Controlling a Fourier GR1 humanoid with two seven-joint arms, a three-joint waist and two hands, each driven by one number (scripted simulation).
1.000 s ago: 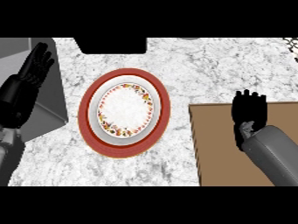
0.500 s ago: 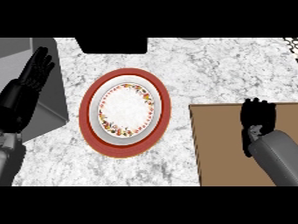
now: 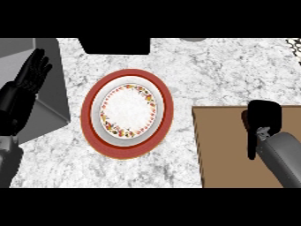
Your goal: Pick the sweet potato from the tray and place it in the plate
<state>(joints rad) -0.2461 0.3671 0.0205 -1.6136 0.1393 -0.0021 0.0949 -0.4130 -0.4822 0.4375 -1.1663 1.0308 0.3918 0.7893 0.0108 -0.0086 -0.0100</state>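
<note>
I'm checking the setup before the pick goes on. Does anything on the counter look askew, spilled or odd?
Nothing looks spilled or damaged. The plate lies flat with nothing on it. One oddity: no sweet potato shows on the brown tray; the right hand is over the tray and may hide it. The left hand rests open at the left edge.

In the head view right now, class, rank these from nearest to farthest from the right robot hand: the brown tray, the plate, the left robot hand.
1. Brown tray: directly under the right robot hand, at the view's right.
2. Plate: on the counter at centre, left of the tray.
3. Left robot hand: resting open at the far left edge.
</note>
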